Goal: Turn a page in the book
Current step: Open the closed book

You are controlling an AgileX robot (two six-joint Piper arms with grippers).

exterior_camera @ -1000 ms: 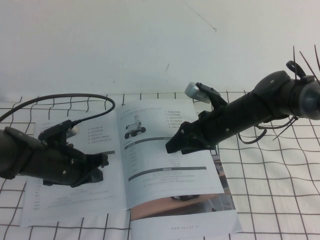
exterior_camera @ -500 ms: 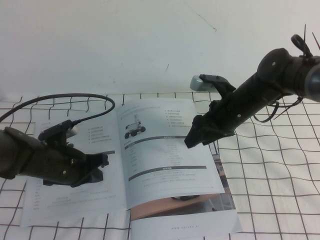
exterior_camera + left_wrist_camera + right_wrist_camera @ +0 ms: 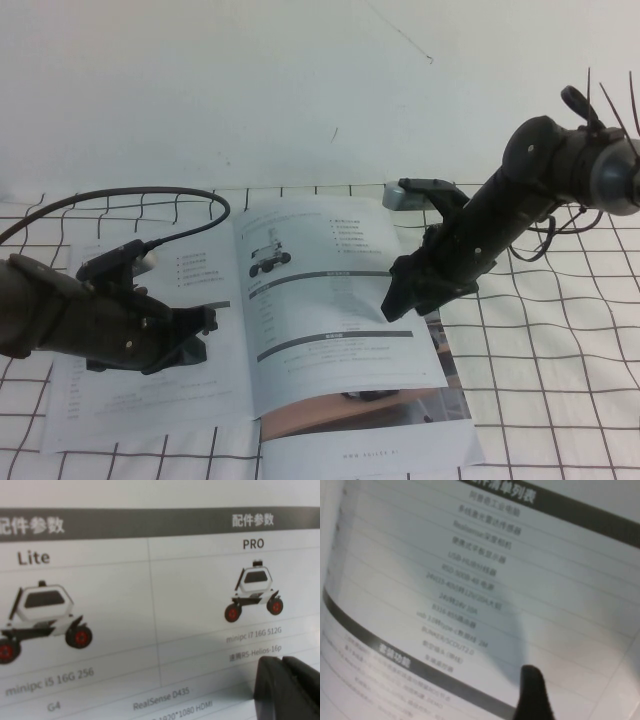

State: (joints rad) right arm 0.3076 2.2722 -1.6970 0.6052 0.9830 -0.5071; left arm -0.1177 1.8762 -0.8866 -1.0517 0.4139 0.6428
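Observation:
The book (image 3: 300, 330) lies open on the grid cloth. Its right-hand page (image 3: 340, 310) shows a wheeled robot with a mast and two grey bars, and it bows up a little off the leaf below. My left gripper (image 3: 197, 333) is shut and empty, resting low on the left-hand page; its fingertips (image 3: 287, 685) are pressed together over printed text. My right gripper (image 3: 397, 300) hovers over the right part of the page, near its outer edge. Its dark tip (image 3: 532, 695) shows over the text table.
A lower leaf with a brown picture (image 3: 360, 415) sticks out below and to the right of the page. A black cable (image 3: 150, 195) loops behind the left arm. The white wall (image 3: 300, 80) stands behind the table.
My right gripper has moved right, from over the middle of the page to near its outer edge, and its arm has swung steeper. The left arm and the book have not moved.

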